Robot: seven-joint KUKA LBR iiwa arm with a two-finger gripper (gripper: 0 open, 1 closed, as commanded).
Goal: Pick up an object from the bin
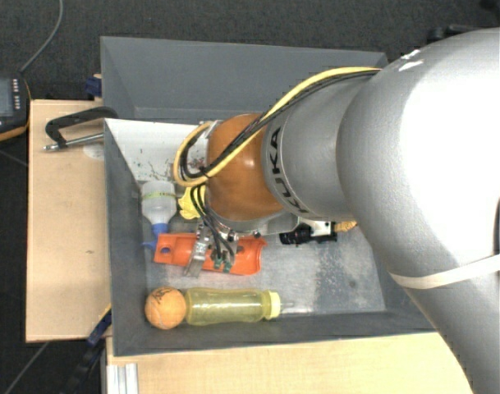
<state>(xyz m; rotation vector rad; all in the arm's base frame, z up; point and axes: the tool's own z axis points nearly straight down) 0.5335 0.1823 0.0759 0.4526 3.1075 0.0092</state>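
Jaws over orange plastic piece (pixel 169 250), its middle hidden

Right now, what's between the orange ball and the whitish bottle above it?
In the camera view, the left end of a flat orange-red piece lies between the ball and the bottle.

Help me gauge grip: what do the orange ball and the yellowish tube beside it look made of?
Ball: dull, faintly mottled orange skin with no shine. It is likely foam or soft rubber, though the look leaves that open.
Tube: pale-yellow plastic, smooth with a slight gloss. Its wall looks translucent, and the cap end is more opaque.
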